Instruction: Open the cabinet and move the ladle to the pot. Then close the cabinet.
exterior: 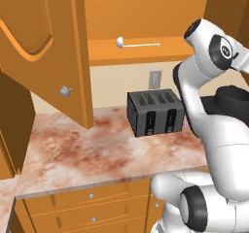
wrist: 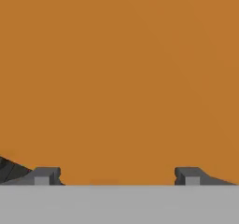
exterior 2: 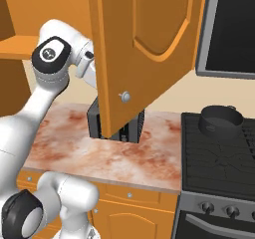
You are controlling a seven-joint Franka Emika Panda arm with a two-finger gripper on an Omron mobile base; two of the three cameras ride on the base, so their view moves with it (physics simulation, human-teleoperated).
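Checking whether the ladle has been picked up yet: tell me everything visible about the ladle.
The ladle is small and pale silvery-white, metal-looking, with a little round bowl at its left end and a thin straight handle running right. It lies flat on the orange shelf of the open cabinet, above the toaster. Nothing but the shelf touches it in the left base view; no gripper is on it. Finer detail is too small to tell.

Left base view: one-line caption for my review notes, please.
Cabinet door swung open, ladle lying on the shelf above the black toaster on the marbled counter.
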